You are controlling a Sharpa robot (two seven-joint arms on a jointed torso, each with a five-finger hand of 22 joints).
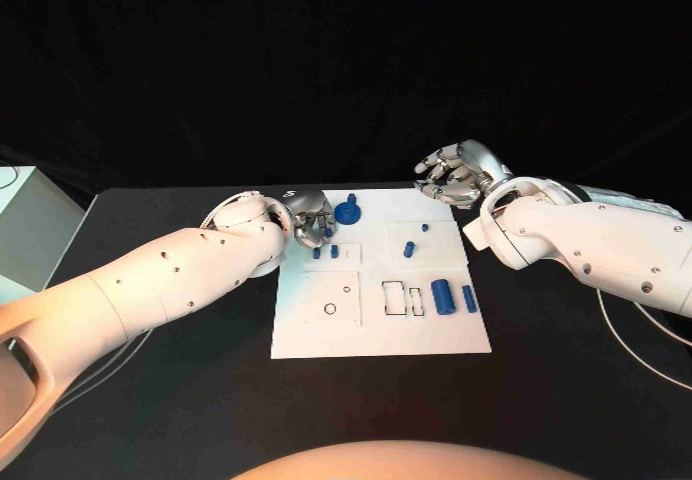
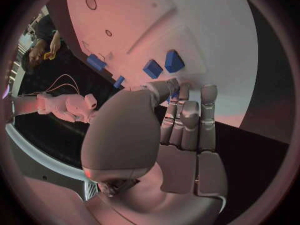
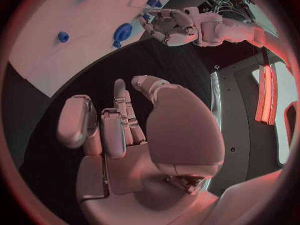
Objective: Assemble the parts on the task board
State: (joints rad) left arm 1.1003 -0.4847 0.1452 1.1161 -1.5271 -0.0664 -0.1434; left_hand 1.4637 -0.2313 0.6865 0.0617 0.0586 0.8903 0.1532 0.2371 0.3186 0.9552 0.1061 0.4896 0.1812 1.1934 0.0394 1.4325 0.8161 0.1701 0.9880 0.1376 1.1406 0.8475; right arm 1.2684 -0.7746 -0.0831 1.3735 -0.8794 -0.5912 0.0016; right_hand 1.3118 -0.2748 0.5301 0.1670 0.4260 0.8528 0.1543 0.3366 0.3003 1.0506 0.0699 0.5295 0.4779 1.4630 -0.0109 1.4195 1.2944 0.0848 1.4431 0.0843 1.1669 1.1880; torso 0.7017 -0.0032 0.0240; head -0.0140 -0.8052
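The white task board (image 1: 382, 335) lies in the middle of the table. My left hand (image 1: 306, 218) hovers over its far left corner and opens around a small blue part (image 2: 176, 93) between thumb and fingertips. Just beside it on the board is a blue gear-shaped part (image 1: 349, 212). Two small blue blocks (image 1: 326, 253) lie a little nearer, also seen as blocks (image 2: 164, 65) ahead of the fingers. A short peg (image 1: 423, 228), a small piece (image 1: 410, 249) and two cylinders (image 1: 441, 296) sit on the right half. My right hand (image 1: 459, 172) hangs beyond the far right corner, fingers apart, holding nothing.
Outlined slots (image 1: 402, 298) and small holes (image 1: 333, 308) mark the board's near half. A white box (image 1: 29, 225) stands at the table's left edge. Black tabletop (image 1: 188, 400) surrounds the board. A thin cable (image 1: 649, 345) runs along the right side.
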